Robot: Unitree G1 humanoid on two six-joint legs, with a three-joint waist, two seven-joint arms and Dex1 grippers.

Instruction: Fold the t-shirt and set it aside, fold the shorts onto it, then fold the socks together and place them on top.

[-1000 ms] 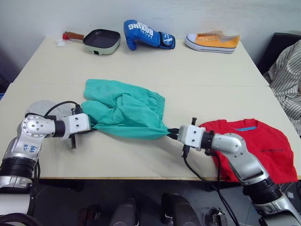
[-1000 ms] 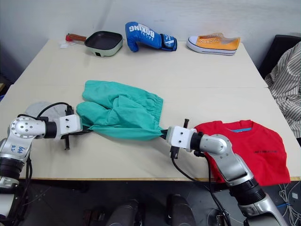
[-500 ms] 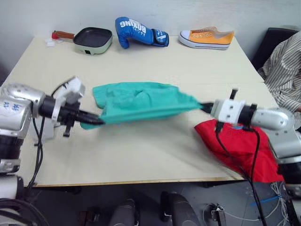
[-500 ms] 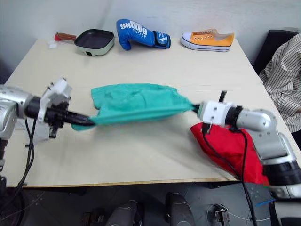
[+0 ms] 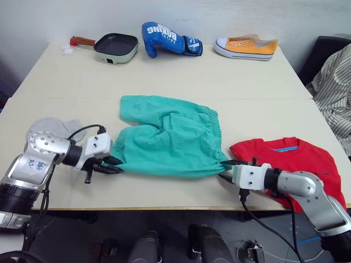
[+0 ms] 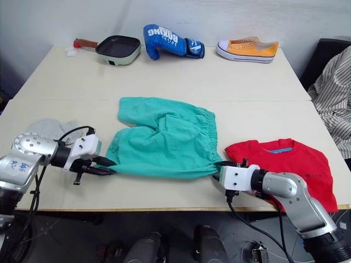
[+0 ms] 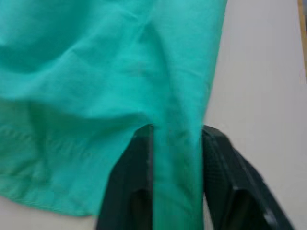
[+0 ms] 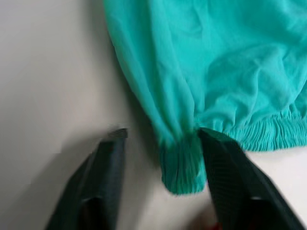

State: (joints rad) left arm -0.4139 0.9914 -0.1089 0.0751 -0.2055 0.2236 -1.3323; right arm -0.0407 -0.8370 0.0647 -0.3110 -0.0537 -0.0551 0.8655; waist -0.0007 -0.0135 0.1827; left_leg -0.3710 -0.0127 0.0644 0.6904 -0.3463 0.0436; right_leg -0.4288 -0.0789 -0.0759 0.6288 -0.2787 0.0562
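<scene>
— Where are the arms?
— Both low, reaching inward. The left gripper (image 5: 116, 166) has its jaws parted around the shorts' edge.
— The right gripper (image 5: 226, 169)?
— Jaws parted, at the shorts' waistband corner.

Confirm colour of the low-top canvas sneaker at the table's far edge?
Orange-yellow upper, white sole and laces: the low-top canvas sneaker, clearest in the left eye view.
</scene>
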